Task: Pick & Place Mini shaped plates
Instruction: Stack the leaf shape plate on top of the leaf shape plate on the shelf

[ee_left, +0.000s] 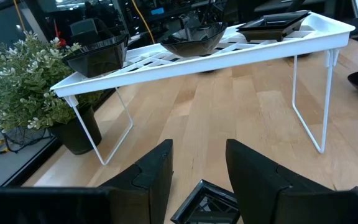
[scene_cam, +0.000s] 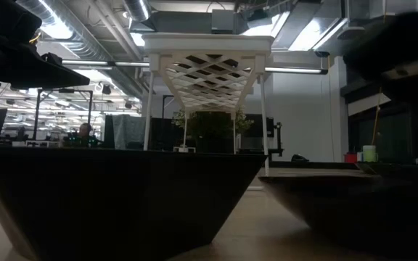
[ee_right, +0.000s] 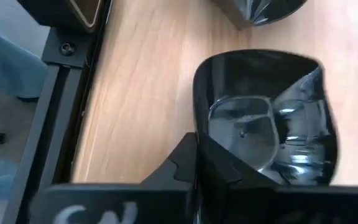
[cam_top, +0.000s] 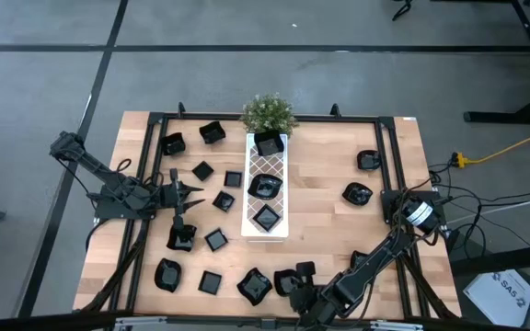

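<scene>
Only close up: right gripper [ee_right: 197, 180] jaws pinching a mini plate [ee_right: 266, 118] rim.

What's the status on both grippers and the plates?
Right gripper shut on a plate at the near edge. Left gripper open over a square plate. Three plates on white tray.

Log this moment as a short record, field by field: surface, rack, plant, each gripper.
surface: wooden table with black mini plates scattered over it
rack: white tray on legs, three plates on top
plant: green, potted, at the tray's far end
left gripper: open, left of the tray, above a square plate
right gripper: at the near edge, shut on the rim of a glossy plate
</scene>
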You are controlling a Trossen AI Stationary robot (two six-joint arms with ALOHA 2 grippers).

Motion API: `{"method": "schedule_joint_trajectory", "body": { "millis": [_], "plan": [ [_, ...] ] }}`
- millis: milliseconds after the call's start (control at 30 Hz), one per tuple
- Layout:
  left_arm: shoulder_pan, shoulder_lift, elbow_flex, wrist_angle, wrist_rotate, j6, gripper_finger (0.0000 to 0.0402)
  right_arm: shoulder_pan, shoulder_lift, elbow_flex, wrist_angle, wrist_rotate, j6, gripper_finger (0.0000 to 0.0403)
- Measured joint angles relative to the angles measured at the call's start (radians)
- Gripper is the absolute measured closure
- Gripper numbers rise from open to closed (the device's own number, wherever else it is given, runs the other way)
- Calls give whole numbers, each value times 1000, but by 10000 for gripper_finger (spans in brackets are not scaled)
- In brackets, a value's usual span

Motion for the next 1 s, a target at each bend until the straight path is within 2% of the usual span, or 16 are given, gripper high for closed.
{"method": "schedule_joint_trajectory", "body": {
  "millis": [300, 633, 733, 1000],
  "plan": [
    [0, 0, 0, 0, 0, 0, 258, 0, 0, 174, -328, 56, 70, 398],
    [0, 0, 0, 0, 0, 0, 258, 0, 0, 290, -468, 77, 104, 398],
    [0, 0, 0, 0, 0, 0, 258, -11, 0, 326, -492, 67, 68, 394],
    [0, 0, 0, 0, 0, 0, 258, -58, 0, 431, -550, 43, -155, 398]
  ]
}}
